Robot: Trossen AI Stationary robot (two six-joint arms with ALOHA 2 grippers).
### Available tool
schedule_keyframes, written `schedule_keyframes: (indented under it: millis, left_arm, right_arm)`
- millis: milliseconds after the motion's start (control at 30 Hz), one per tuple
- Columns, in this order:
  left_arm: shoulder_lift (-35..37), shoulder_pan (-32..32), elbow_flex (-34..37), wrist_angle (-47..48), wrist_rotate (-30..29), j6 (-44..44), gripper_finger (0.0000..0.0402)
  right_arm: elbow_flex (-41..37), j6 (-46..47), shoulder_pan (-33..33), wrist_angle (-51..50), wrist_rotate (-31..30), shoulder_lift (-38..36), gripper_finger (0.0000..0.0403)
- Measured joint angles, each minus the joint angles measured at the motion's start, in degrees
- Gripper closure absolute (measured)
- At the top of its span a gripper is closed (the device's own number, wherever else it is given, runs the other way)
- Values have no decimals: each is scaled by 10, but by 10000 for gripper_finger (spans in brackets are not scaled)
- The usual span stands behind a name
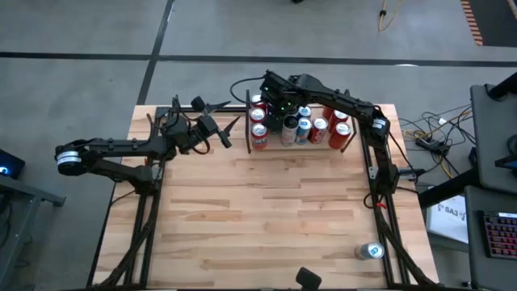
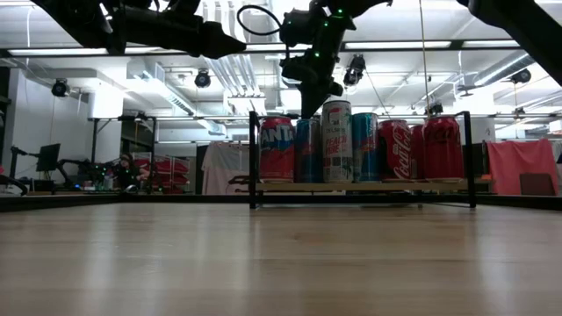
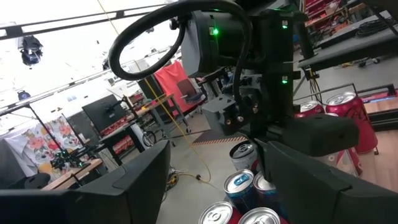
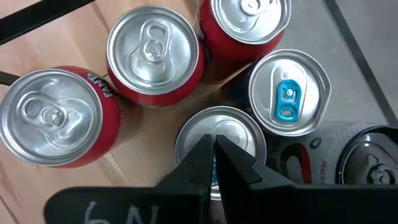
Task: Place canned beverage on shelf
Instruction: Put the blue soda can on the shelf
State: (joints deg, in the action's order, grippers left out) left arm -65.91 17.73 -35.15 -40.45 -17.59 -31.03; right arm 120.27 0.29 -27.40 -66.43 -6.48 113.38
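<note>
The shelf (image 2: 360, 186), a light-wood board with black side rails (image 2: 254, 158), stands at the table's far edge and holds several upright cans (image 1: 303, 129). They are red, blue and one tall white can (image 2: 336, 140). My right gripper (image 4: 214, 149) is shut and points down over the silver top of one can (image 4: 230, 127) in the shelf's left half; it also shows in the low view (image 2: 309, 110). My left gripper (image 1: 226, 133) hovers open and empty just left of the shelf. Another can (image 1: 369, 251) stands on the table at the near right. My right gripper's shut fingertips (image 4: 202, 155) stand right over the can's top from above, pointing down. I cannot tell whether they touch it. The can stands upright on the shelf among the others.
Cans stand close together around the right gripper: red ones (image 4: 152, 50), one with a blue tab (image 4: 289, 93) and a dark-topped one (image 4: 367, 155). The shelf's left rail (image 1: 247, 121) lies between the two grippers. Bare tabletop (image 1: 275, 218) stretches toward the near edge.
</note>
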Motion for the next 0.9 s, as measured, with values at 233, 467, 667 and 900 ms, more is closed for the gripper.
schedule_keyframes:
  millis: [233,467,667,900]
  left_arm:
    - [0,0,0,0,0,0,150]
    - [3,-8,0,0,0,2,150]
    - [4,-33,0,0,1,2,150]
    - [6,-87,0,0,1,8,150]
  right_arm:
    - [31,34,5,-14,18,-8,394]
    - [112,122,49,-129,32,-27,394]
    - [140,278,116,-239,104,-45,394]
    - [105,409,238,-237,196,-53,394]
